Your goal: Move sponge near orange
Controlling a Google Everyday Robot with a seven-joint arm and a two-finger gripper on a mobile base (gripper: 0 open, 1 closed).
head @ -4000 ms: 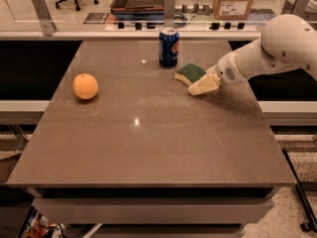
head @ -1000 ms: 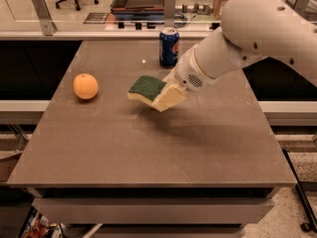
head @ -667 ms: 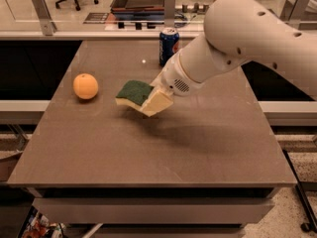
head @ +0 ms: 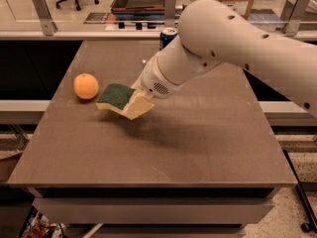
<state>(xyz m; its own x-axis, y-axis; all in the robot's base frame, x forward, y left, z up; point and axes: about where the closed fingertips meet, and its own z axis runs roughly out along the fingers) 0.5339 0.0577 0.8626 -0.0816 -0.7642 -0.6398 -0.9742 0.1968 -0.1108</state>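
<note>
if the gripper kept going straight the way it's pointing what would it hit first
Probably the table, just right of the orange. The gripper, shut on the sponge, points down and left over the table's middle. Depth is unclear, so the sponge might reach the orange first.

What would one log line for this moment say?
gripper: shut on sponge | sponge: held low over table, beside orange, not touching | blue can: behind arm

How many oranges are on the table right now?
1. The orange sits on the left side of the table, just left of the sponge that the gripper holds. The arm may hide something behind it.
</note>
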